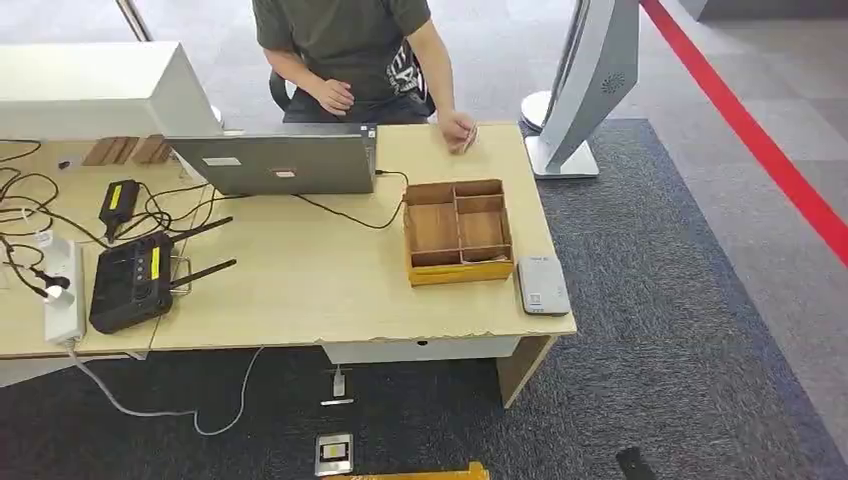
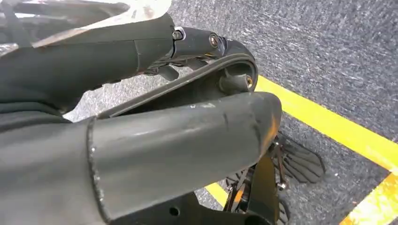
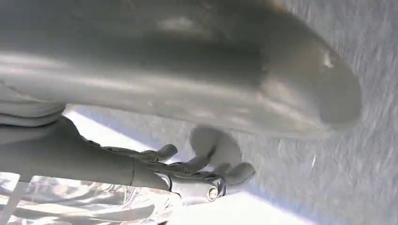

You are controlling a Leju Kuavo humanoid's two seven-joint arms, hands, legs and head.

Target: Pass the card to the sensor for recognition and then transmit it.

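While a person (image 1: 350, 50) sits behind the worktop (image 1: 300, 280), the head view shows a wooden tray (image 1: 458, 232) near its right end, a white sensor (image 1: 541, 284) just beside it at the edge, and a laptop (image 1: 280, 160) further left; I cannot make out the card. In the left wrist view the left robot hand (image 2: 155, 136) hangs over carpet, grip unreadable. In the right wrist view the right robot hand (image 3: 197, 93) holds nothing visible; its openness I cannot tell.

Bare tabletop (image 1: 300, 270) lies between the laptop (image 1: 275, 160), black controller (image 1: 135, 280) and wooden tray (image 1: 457, 232).
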